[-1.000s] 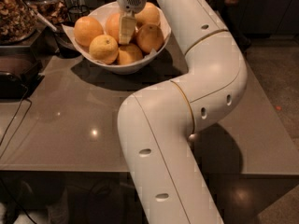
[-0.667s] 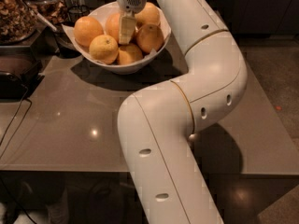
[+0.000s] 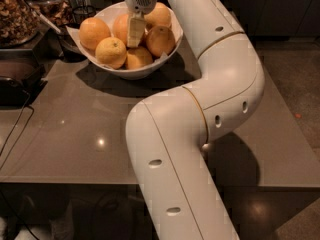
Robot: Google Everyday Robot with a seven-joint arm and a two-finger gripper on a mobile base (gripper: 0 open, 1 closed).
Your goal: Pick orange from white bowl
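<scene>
**Tool down in the heap, nothing shifted**

Since a second ago almost nothing has moved. My tool [image 3: 134, 31] stays at the same spot in the bowl, and the oranges lie as they did.

Nearest, my arm [image 3: 175, 149] rises from the bottom edge over the grey table [image 3: 75, 129]. It bends at the elbow on the right and reaches back toward the far left. I judge the doubled-back pose is there so the wrist comes at the fruit from above and the bulk of the arm stays off the rim. On the left of the table a thin cable [image 3: 15, 129] trails over the edge below a dark tray [image 3: 15, 79].

Further back stands the white bowl [image 3: 142, 71], heaped with oranges packed against one another. My tool points down at a tilt into the middle of the heap, between the front-left orange [image 3: 111, 52] and the right-hand orange [image 3: 160, 40]. Its end is buried in the fruit, so I cannot tell whether it is open or closed on one. No orange is raised, and every one rests in the bowl, so the lift is not yet done.

Farthest, at the left, the dark containers of nuts [image 3: 17, 14] stand just beside the bowl. A straight-up lift seems safest, as tightly packed neighbours may roll.
</scene>
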